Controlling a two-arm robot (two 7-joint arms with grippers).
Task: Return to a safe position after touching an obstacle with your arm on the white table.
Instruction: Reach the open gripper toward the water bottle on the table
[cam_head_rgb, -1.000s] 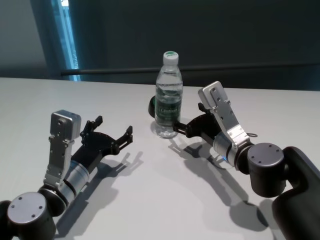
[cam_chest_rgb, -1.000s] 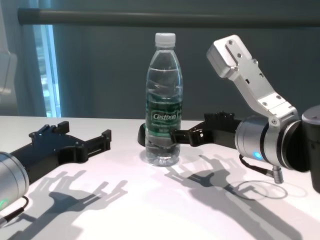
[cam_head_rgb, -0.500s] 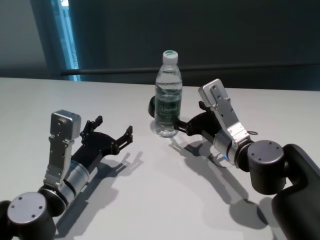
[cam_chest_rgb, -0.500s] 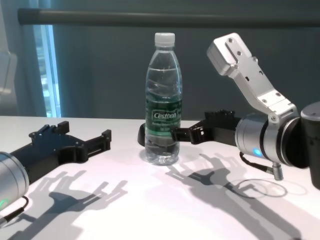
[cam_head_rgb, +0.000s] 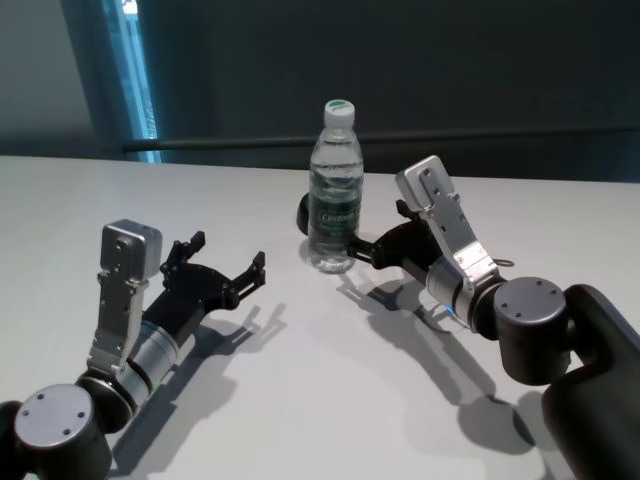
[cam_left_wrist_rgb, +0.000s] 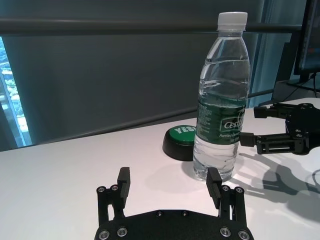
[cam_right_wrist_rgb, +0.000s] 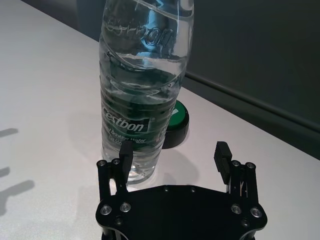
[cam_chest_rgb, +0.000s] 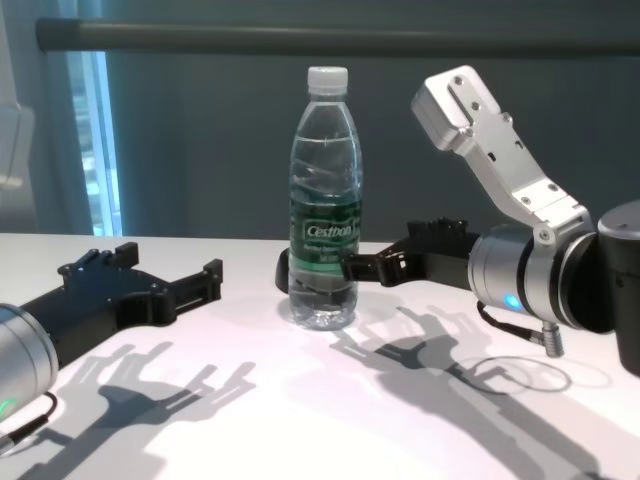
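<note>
Right gripper, its fingers spread wide, lies low over the tabletop with one fingertip touching, or all but touching, the lower wall of the obstacle, an upright clear water bottle with a white cap and dark green label, standing near the middle of the tabletop toward its far edge. Left gripper rests low on the near left, also spread, well apart from the bottle and idle. Full of water, the bottle looks fairly heavy but tall and narrow-based, so a sideways nudge up high would likely tip it; its thin plastic wall is smooth and would give under pressure, and the labelled waist seems the firmest place to hold, though the task calls only for drawing back. Just behind the bottle sits a low black-and-green round button. Plain matte white surface runs broad around them; beyond it stand a dark wall and a bright window strip.
</note>
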